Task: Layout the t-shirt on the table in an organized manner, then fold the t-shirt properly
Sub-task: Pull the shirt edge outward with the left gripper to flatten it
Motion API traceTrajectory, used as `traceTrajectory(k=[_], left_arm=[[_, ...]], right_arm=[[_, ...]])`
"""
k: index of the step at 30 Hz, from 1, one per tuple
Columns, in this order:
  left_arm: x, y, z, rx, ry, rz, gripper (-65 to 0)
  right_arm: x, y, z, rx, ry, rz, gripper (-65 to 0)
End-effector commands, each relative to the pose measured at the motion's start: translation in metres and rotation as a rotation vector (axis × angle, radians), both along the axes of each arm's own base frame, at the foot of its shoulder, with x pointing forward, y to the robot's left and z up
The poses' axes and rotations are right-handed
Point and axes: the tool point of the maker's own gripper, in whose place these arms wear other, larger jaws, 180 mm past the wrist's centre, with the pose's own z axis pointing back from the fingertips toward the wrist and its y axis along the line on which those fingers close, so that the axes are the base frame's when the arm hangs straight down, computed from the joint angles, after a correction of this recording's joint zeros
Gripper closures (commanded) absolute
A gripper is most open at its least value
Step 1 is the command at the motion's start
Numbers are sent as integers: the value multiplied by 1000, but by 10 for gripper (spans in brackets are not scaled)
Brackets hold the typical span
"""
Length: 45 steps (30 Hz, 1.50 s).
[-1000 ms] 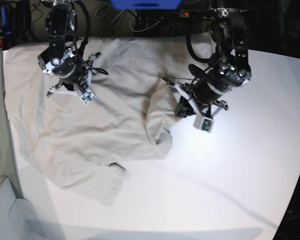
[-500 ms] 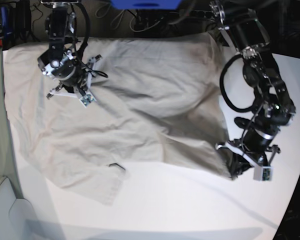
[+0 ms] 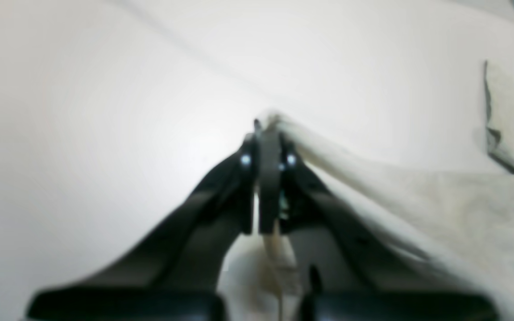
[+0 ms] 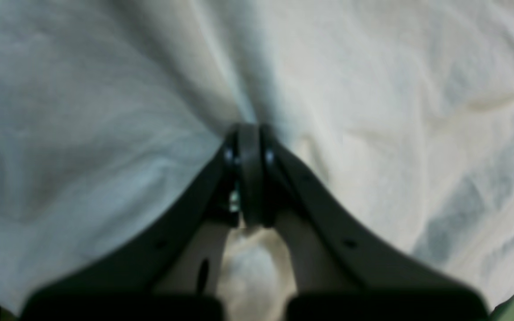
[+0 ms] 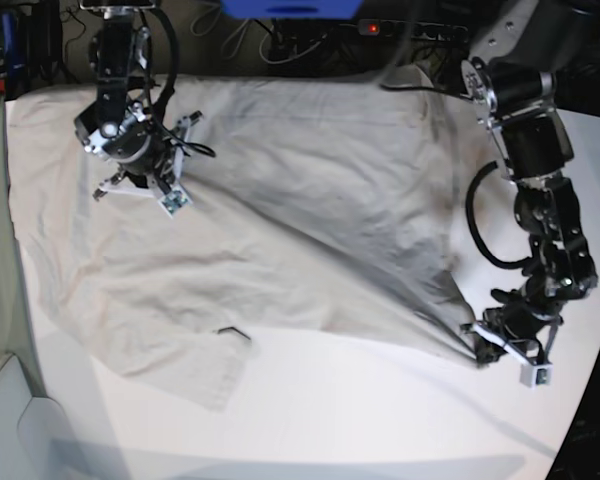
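While the right gripper (image 5: 138, 170) is holding the t-shirt (image 5: 280, 220) well in from its corners, fingers closed on a pinch of cloth, the left gripper (image 5: 483, 352) is gripping the opposite edge, pulling the cloth between them taut above the bench (image 5: 380, 410). Cables are lying beyond the shirt; nothing is blocking it.

no readable text, brand, number or sign showed in any view, the t-shirt (image 5: 280, 200) carried no legible print, the table (image 5: 380, 410) was unmarked
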Motion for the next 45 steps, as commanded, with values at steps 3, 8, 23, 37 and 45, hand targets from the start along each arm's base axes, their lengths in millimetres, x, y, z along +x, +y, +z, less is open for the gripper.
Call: traceTrajectory(k=[3,8,23,37,45], left_arm=[[19,15,12,-29,-54,32,-6],[24,20,-14,-89,-26,65,-8],[15,16,-23,-98,52,43,-453],[-117,-85,-17,-378,25,-123,-146],[-158,-151,-78,-375,211,-147,-147]], right_arm=[[-6,-7,-4,-35,35,-9,0],[-6,-7,-4,-35,35,-7,0],[2,-7,0,-35,18,-8,0],[8,-11,10,-51,-14,-4,0],[24,-6,48,-52,-133,-9,0]])
